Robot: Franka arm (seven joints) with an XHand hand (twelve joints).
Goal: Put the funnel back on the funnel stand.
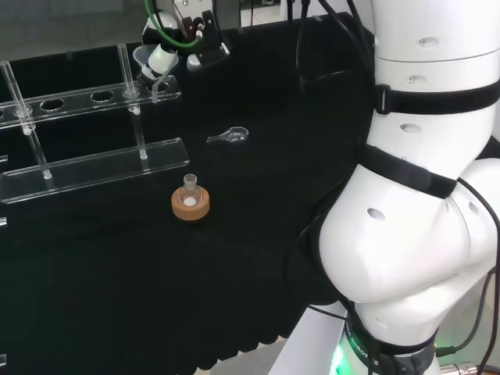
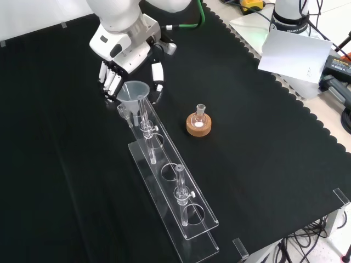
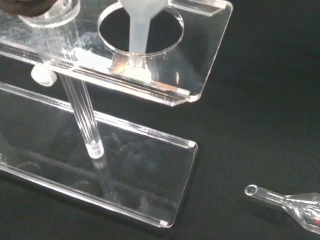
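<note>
At stand's end hole (image 3: 140,27) | funnel (image 2: 135,91) stem through | my fingers (image 2: 111,81) clamped on funnel | risk: tilted release, funnel tips out

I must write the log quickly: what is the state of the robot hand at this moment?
Robot hand: shut on the funnel, whose stem passes through the end hole of the funnel stand.

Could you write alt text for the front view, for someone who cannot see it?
A robot hand holds a clear funnel over the far end of a clear funnel stand on black cloth. To the right, a small flask sits in a cork ring.
</note>
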